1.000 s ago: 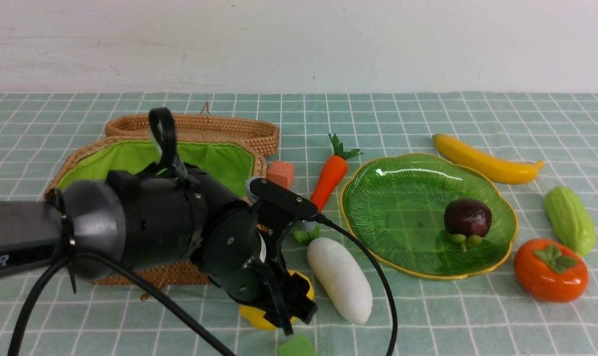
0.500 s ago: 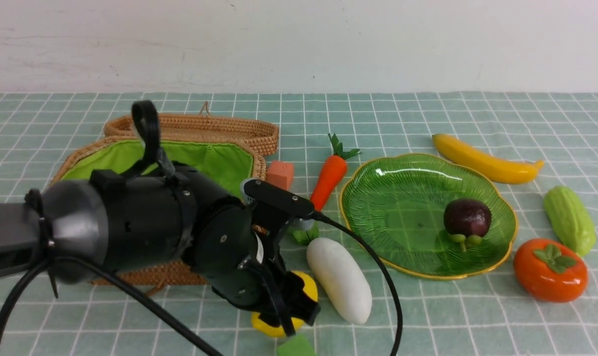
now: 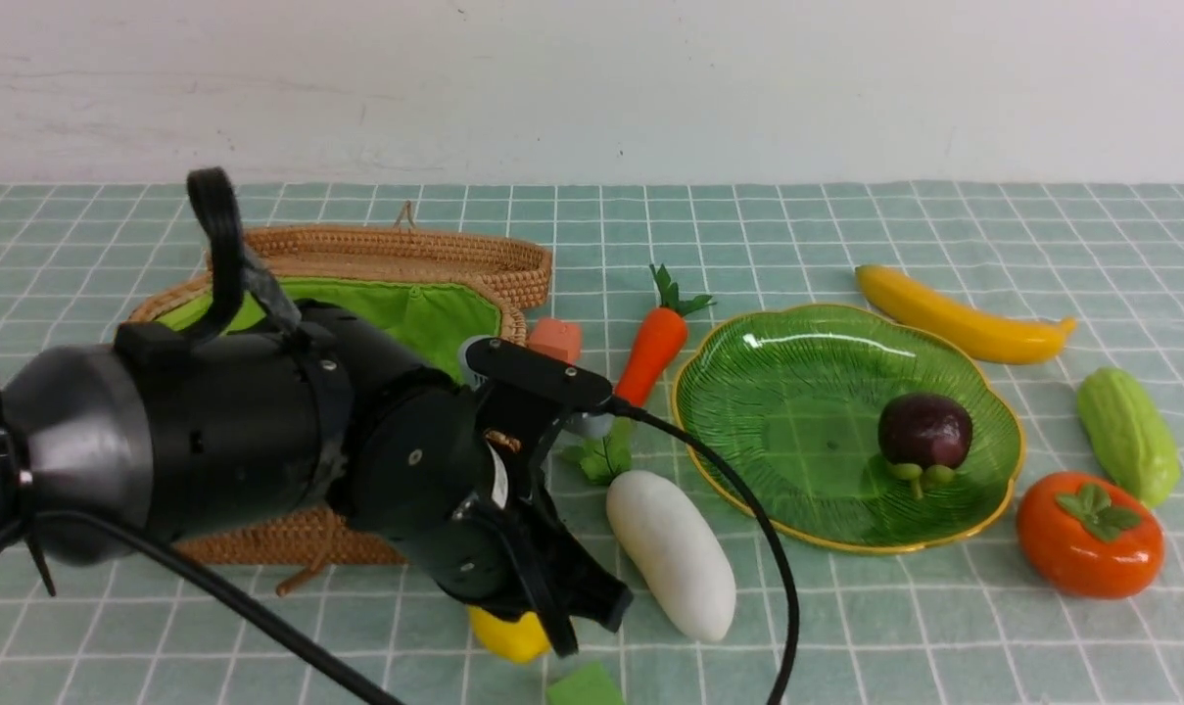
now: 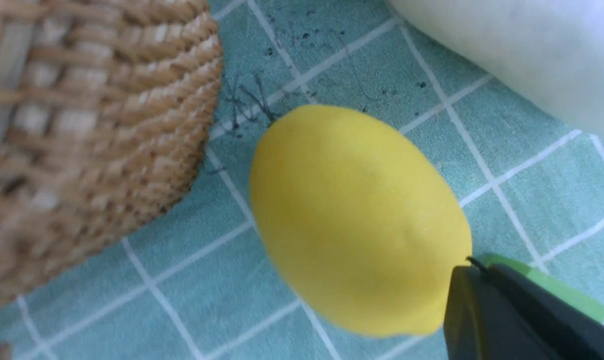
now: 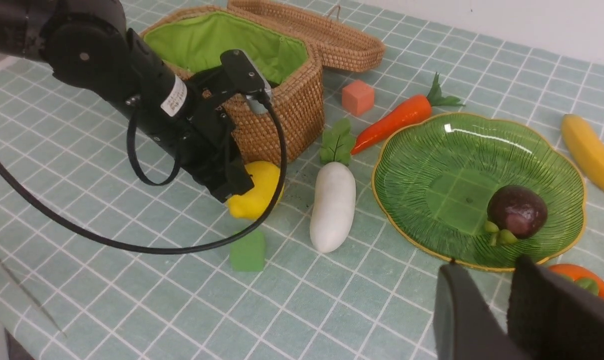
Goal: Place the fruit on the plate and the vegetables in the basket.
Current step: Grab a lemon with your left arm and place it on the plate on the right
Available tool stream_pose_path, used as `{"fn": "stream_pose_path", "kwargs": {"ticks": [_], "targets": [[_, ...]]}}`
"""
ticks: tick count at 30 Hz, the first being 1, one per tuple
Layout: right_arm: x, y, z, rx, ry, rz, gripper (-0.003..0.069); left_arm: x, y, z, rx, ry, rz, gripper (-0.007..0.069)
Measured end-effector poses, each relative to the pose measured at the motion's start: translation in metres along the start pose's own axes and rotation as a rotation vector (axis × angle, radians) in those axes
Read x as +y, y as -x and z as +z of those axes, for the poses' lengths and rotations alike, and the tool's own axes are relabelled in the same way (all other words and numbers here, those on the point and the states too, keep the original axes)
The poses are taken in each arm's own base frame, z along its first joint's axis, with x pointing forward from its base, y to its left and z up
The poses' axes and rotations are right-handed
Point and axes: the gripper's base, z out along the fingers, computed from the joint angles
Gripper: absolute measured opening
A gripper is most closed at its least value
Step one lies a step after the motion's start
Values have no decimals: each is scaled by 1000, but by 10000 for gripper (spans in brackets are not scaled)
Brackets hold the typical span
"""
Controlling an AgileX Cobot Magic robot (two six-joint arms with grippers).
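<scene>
**Left Gripper Closes Empty Beside Lemon**

The left gripper (image 4: 474,265) is standing fully closed, holding nothing, while the lemon (image 4: 356,220) is lying on the table (image 3: 905,636) near the basket (image 3: 288,539). The mangosteen (image 3: 924,431) is resting on the plate (image 3: 807,460). The right gripper (image 5: 481,265) is waiting slightly open and empty.

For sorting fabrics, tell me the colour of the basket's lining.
The lining is bright lime green; it shows best in the right wrist view.
</scene>
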Motion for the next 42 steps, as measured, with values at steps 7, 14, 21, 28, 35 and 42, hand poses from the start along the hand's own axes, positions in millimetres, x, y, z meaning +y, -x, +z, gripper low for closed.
{"fn": "stream_pose_path", "kwargs": {"ticks": [7,14,21,28,35,42], "targets": [[0,0,0,0,1,0,161,1,-2,-12,5,4,-173,183],[0,1,0,-8,3,-3,161,0,2,2,-20,0,-310,515],[0,1,0,-12,3,-27,161,2,-1,32,8,31,-348,652],[0,-1,0,15,2,-51,161,3,-1,51,-2,45,-430,622],[0,-3,0,37,0,-51,161,5,1,51,-25,55,-412,558],[0,-3,0,38,0,-52,161,6,-1,51,-4,78,-395,552]]}}
